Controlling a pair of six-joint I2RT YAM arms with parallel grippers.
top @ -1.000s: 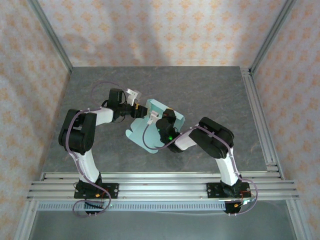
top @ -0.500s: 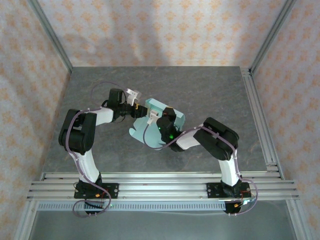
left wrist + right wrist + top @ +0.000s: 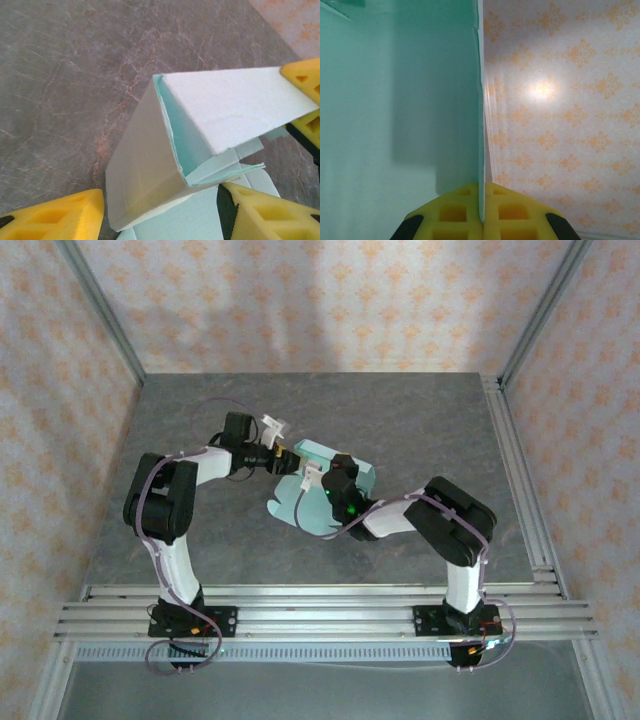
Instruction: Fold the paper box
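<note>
Mint card box (image 3: 295, 505), half-folded, is stood near the middle of the table (image 3: 430, 420).
One panel's edge is clamped in the right gripper (image 3: 481, 205); the left gripper (image 3: 160, 215) is spread astride the folded wall, perhaps touching it. The crease should be pressed squarely, the panel held upright. Lower flaps are spread out.

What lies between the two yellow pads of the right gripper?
A thin panel of the paper box, edge-on in the right wrist view. The right gripper is shut on it, one pad on each side.
</note>
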